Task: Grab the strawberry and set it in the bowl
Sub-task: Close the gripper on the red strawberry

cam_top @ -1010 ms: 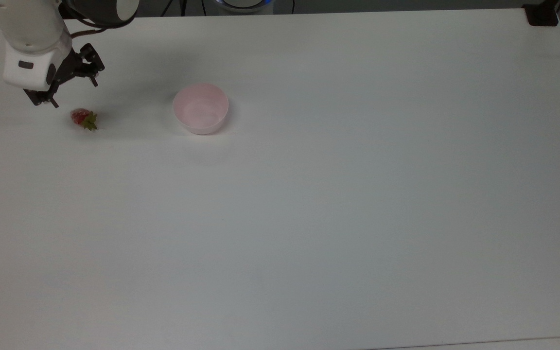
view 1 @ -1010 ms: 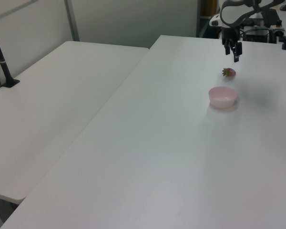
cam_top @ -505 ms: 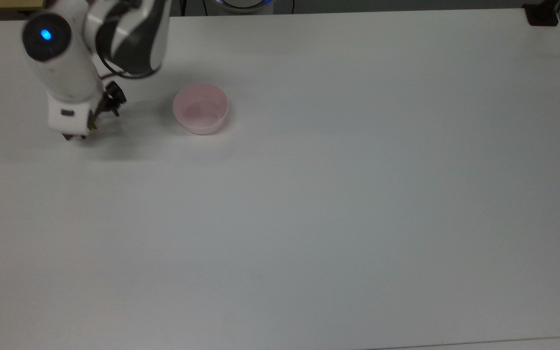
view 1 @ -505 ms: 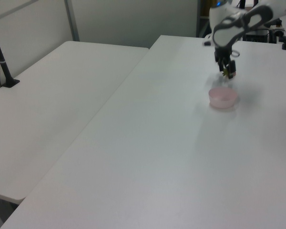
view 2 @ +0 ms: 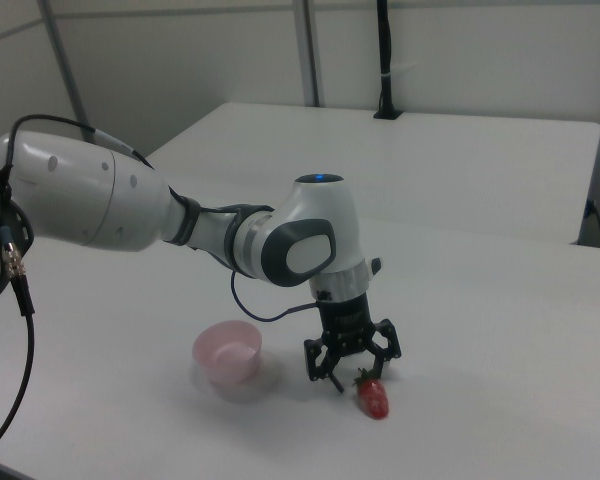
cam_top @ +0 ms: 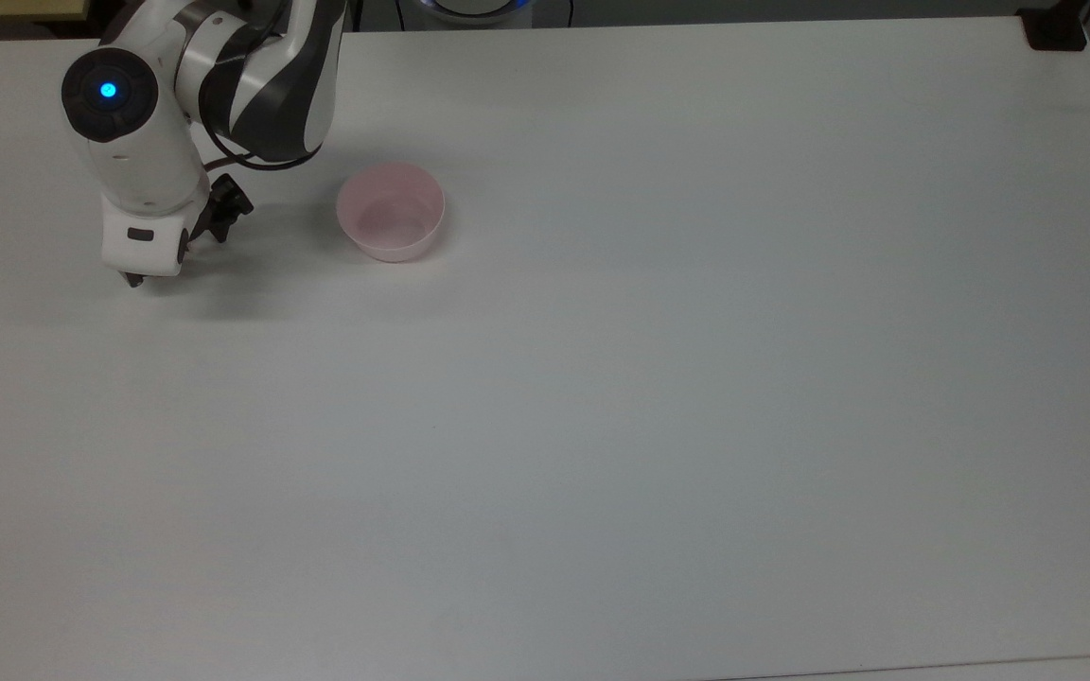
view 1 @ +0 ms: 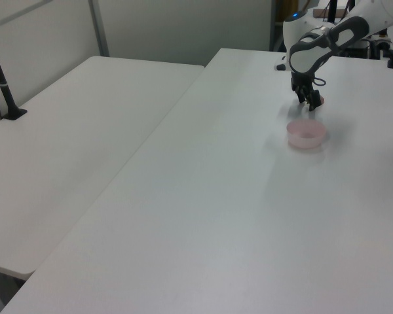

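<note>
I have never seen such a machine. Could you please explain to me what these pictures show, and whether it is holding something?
This is one robot arm, white and grey, with two black jaws at its end for grasping. The top view looks down on a white table. The left view and the right view look across the same table from lower angles. Two things lie on it: a small red strawberry and an empty pale pink bowl. In the right view the jaws stand open, low over the table, right beside the strawberry. Nothing is held yet.
</note>
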Controlling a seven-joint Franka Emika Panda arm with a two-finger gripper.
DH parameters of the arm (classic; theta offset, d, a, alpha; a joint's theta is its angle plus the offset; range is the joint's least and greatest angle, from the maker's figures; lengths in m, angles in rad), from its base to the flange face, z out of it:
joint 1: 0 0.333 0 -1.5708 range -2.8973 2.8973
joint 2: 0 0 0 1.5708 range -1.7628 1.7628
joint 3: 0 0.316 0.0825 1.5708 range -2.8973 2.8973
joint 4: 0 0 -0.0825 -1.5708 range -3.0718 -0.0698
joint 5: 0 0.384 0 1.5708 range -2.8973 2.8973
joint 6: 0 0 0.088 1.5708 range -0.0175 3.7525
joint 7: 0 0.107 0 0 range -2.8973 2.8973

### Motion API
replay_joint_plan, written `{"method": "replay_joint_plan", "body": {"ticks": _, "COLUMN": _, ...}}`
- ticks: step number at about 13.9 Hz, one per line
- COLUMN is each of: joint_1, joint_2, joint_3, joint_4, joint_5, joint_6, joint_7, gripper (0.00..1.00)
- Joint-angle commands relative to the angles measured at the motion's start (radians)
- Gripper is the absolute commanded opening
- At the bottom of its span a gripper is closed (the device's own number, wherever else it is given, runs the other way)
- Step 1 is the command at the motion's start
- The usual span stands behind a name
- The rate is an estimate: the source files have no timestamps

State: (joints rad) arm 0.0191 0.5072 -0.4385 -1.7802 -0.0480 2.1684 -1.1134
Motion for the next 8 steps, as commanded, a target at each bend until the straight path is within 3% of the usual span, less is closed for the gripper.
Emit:
{"method": "replay_joint_plan", "body": {"ticks": 1, "joint_1": 0.005, "joint_2": -0.025, "joint_3": 0.001, "joint_4": -0.016, "joint_5": -0.003, "joint_6": 0.004, "joint_7": 0.018, "gripper": 0.60}}
{"method": "replay_joint_plan", "body": {"ticks": 8, "joint_1": -0.007, "joint_2": -0.059, "joint_3": 0.000, "joint_4": -0.015, "joint_5": -0.003, "joint_6": -0.027, "joint_7": -0.013, "gripper": 0.40}}
